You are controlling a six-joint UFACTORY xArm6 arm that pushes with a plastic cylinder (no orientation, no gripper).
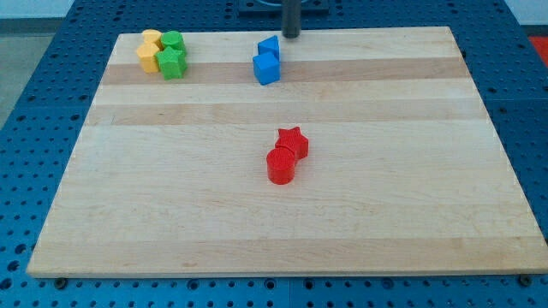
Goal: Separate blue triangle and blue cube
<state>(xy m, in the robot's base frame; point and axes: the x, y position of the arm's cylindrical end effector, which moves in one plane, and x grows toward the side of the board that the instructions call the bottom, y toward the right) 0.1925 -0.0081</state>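
Note:
The blue triangle and the blue cube sit touching near the view's top, just left of centre, the triangle above the cube. My tip is at the board's top edge, just to the upper right of the blue triangle, close to it but apart from it.
A red star and a red cylinder touch near the board's middle. Two yellow blocks and two green blocks cluster at the top left corner. The wooden board lies on a blue perforated table.

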